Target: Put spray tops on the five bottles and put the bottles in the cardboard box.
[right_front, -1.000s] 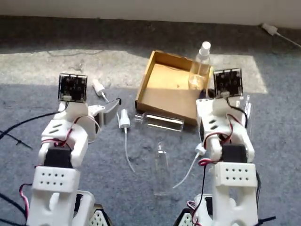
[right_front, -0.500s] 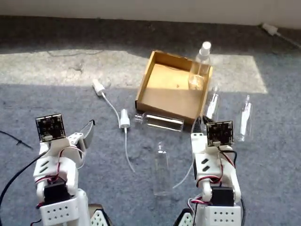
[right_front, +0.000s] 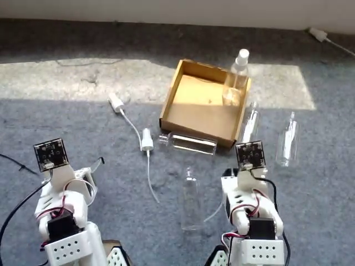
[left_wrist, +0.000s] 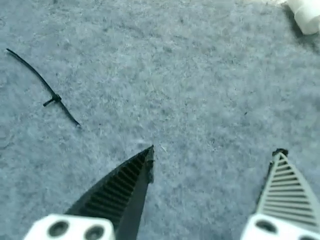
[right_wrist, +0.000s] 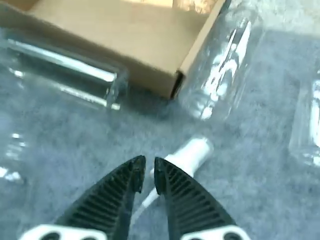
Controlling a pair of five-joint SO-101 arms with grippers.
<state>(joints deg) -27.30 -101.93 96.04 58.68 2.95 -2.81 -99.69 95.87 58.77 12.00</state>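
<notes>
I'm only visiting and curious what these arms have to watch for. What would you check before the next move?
1. Right gripper open for a grab: not ok, jaws almost shut with nothing between them.
2. Spray top near it: ok, lying loose just ahead of it.
3. Left gripper free: ok, open and empty.
4. Cardboard box has room: ok, one capped bottle stands inside.
5. Lying bottle before the box capped: not ok, neck bare.

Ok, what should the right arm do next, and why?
Probably open the right tool and ease it onto the spray top. Its jaws are almost shut, holding nothing, the top lies on the carpet just past their tips, and the bottle by the box has no top.
</notes>
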